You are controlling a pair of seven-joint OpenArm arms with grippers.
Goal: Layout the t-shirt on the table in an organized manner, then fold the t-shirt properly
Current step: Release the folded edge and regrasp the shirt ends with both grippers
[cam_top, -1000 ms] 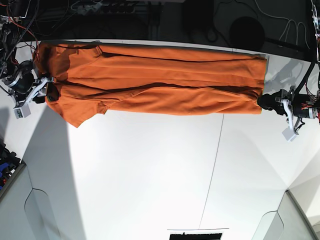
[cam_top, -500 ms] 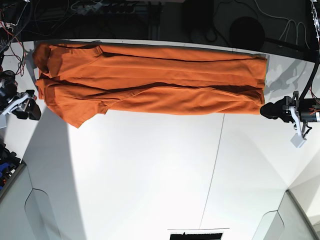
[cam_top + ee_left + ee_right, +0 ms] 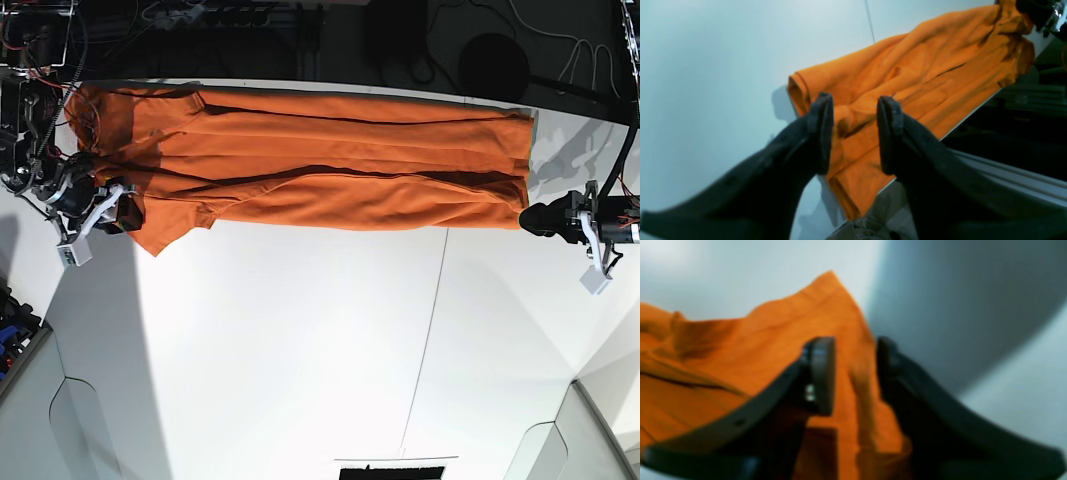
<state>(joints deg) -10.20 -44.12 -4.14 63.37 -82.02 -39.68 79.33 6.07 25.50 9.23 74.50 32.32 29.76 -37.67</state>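
Note:
The orange t-shirt [image 3: 320, 165] lies folded lengthwise in a long band along the far side of the white table [image 3: 300, 350]. In the base view my right gripper [image 3: 120, 215] is at the shirt's left end, on the sleeve corner. The blurred right wrist view shows this gripper [image 3: 855, 373] with its jaws apart, straddling a raised ridge of the t-shirt [image 3: 740, 350]. My left gripper [image 3: 527, 218] hovers just off the hem at the right end. Seen from the left wrist, that gripper [image 3: 855, 110] is open over the folded t-shirt [image 3: 923, 76], with nothing held.
A thin dark seam [image 3: 425, 340] crosses the tabletop. The shirt lies close to the far table edge [image 3: 973, 113], beyond which are dark cables and equipment [image 3: 300, 30]. Grey panels sit at the near corners [image 3: 590, 430]. A black object [image 3: 390, 470] is at the near edge.
My right gripper came back from off the shirt's left side onto the sleeve corner, and its jaws have narrowed. My left gripper drew slightly away from the hem and now holds still.

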